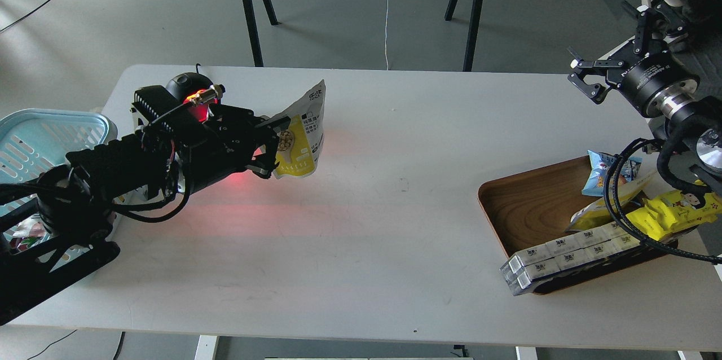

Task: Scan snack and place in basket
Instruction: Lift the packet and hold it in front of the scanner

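My left gripper (274, 145) is shut on the snack (302, 134), a yellow-and-white pouch held upright above the table, its white text panel facing right. The black scanner (189, 89) with its red light sits just behind my left wrist, mostly hidden by the arm. The light blue basket (51, 128) stands at the table's left edge, partly covered by my left arm, with a red-and-white packet inside. My right gripper (586, 75) is open and empty, raised above the table's far right edge.
A brown wooden tray (530, 202) at the right holds a small blue packet (603, 171), a bright yellow pack with a cartoon girl (674, 210) and white boxes (564, 261). Red scanner light falls on the table under my left arm.
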